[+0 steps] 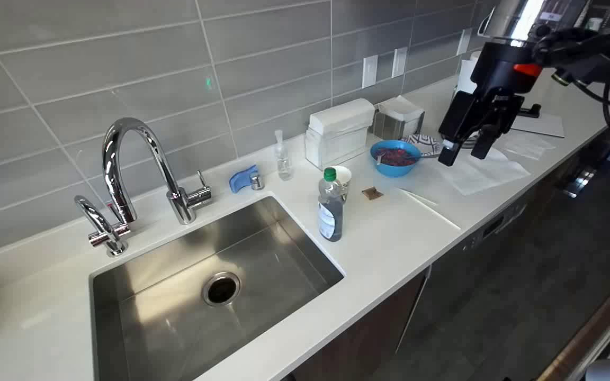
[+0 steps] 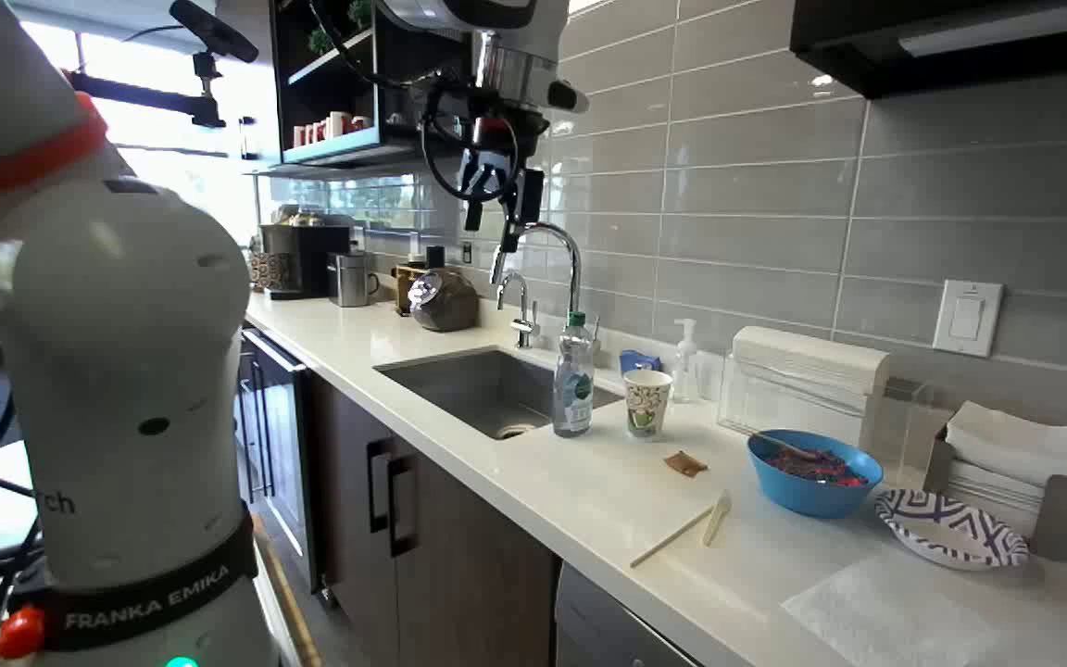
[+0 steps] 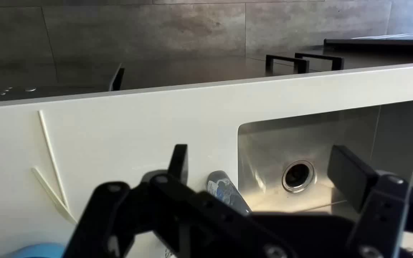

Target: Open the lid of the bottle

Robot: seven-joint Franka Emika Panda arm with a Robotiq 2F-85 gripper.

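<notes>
Black gripper (image 3: 264, 166) spread wide

Wrist view: it partly hides a plastic bottle (image 3: 227, 191). In an exterior view, the bottle stands beside the sink (image 1: 268, 259), green lid (image 1: 330, 174) on. In an exterior view, the bottle (image 2: 574, 371) looks see-through.
</notes>
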